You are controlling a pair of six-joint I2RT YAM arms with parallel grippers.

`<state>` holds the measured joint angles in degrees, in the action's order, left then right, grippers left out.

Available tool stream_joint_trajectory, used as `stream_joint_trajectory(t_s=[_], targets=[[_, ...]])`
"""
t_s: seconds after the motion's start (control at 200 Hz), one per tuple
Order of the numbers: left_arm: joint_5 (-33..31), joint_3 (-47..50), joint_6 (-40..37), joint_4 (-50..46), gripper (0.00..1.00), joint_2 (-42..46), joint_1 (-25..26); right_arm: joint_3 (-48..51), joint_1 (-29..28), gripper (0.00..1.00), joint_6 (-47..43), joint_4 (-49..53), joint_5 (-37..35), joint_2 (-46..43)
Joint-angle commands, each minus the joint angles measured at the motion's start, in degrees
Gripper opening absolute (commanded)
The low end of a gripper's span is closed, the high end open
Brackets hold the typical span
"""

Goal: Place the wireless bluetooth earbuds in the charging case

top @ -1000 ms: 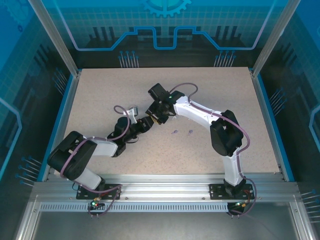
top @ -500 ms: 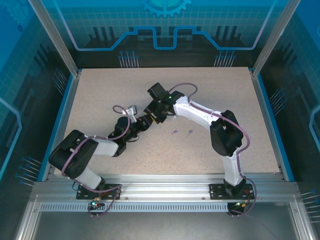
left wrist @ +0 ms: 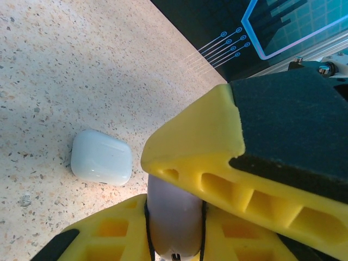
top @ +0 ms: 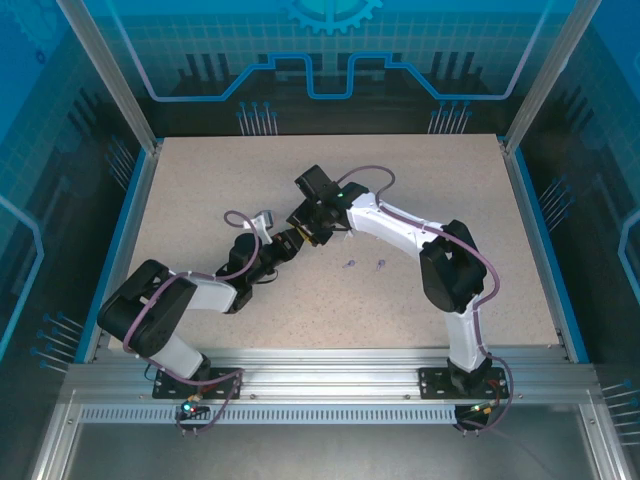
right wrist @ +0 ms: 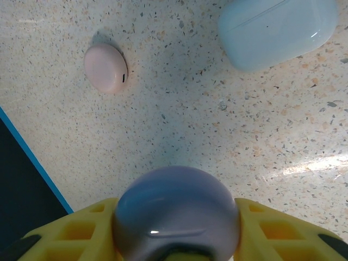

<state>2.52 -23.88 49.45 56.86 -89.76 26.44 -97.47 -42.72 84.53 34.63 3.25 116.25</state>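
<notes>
A purple charging case (right wrist: 176, 215) is clamped between my right gripper's (right wrist: 176, 239) yellow fingers, held above the table. My left gripper (left wrist: 174, 212) is shut on the same purple case (left wrist: 174, 223) from the other side, its fingers pressing a narrow edge. The right gripper's yellow and black finger (left wrist: 217, 157) crosses just above it. In the top view the two grippers meet near the table's middle, left (top: 289, 241) and right (top: 314, 227). Two small purple earbuds (top: 348, 265) (top: 381, 265) lie on the table to the right of them.
A white case (right wrist: 277, 27) lies shut on the speckled table (top: 200, 180) under the grippers, also seen beside my left fingers (left wrist: 101, 157). A pink case (right wrist: 106, 68) rests a little apart from it. Blue rails edge the tabletop (top: 120, 240).
My left gripper's jaws have closed onto the purple case and it has edged slightly toward the right gripper. The right arm has held still.
</notes>
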Motion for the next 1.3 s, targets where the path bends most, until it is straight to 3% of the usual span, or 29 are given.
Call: stream_joint_trajectory(t_s=[0.0, 0.105, 0.295, 0.575, 0.695, 0.82, 1.02, 1.166, 1.291], targets=[[-1.5, -1.6, -1.2, 1.2, 0.02, -0.1, 0.4, 0.6, -1.2, 0.41, 0.8, 1.1, 1.3, -2.2], [-1.1, -1.3, -1.4, 0.3, 0.00, 0.8, 0.4, 0.5, -1.0, 0.46, 0.6, 0.8, 1.2, -2.7], [0.4, -1.2, -2.1, -2.6, 0.00, 3.3, 0.3, 0.1, 1.2, 0.74, -1.5, -0.3, -0.6, -5.0], [6.1, -3.3, -6.6, -13.4, 0.00, 10.3, 0.3, 4.2, 7.4, 0.77, -9.8, 2.9, -2.4, -15.4], [11.4, -5.8, -10.4, -19.8, 0.00, 13.5, 0.3, 11.7, 9.5, 0.78, -18.1, 2.5, -3.4, -21.3], [17.5, -8.1, -13.9, -25.3, 0.00, 16.2, -0.1, 24.1, 11.2, 0.78, -26.7, -6.4, -4.2, -29.5], [23.6, -10.9, -16.8, -30.8, 0.00, 18.5, -0.4, 40.9, 12.3, 0.77, -43.8, -27.2, 4.1, -40.1], [24.6, -12.2, -17.7, -33.1, 0.00, 18.8, -0.4, 48.7, 14.7, 0.77, -45.9, -38.0, 13.9, -43.2], [25.7, -13.1, -17.5, -32.9, 0.00, 18.3, -0.4, 48.2, 14.0, 0.76, -46.9, -41.8, 21.1, -40.7]])
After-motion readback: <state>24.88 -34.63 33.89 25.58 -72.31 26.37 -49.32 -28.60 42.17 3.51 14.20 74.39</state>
